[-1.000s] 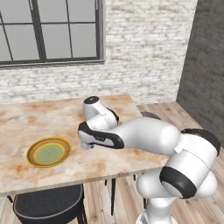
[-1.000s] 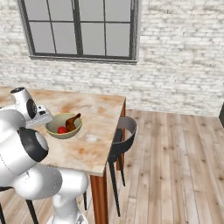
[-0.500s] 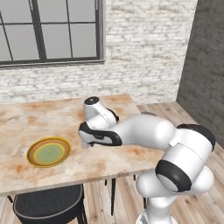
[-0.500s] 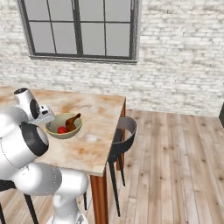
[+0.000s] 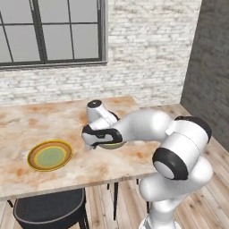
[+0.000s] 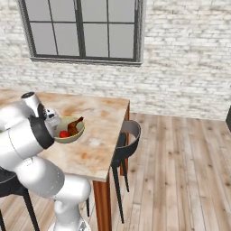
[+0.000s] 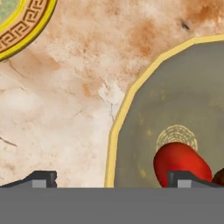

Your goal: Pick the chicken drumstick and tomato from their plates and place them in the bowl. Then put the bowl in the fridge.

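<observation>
Your gripper [image 7: 111, 179] stands wide open astride the bowl's [image 7: 114, 131] rim, holding nothing.

In the hand view you see one fingertip [image 7: 41, 178] over bare table [image 7: 65, 105], the other over the tomato [image 7: 181, 164] lying in the bowl, and the yellow-rimmed plate [image 7: 26, 30] at 11 o'clock. The right base view adds the chicken drumstick [image 6: 75, 126] leaning in the bowl beside the tomato. In the left base view the arm hides most of the bowl, with the plate on the table at its 9 o'clock.
</observation>
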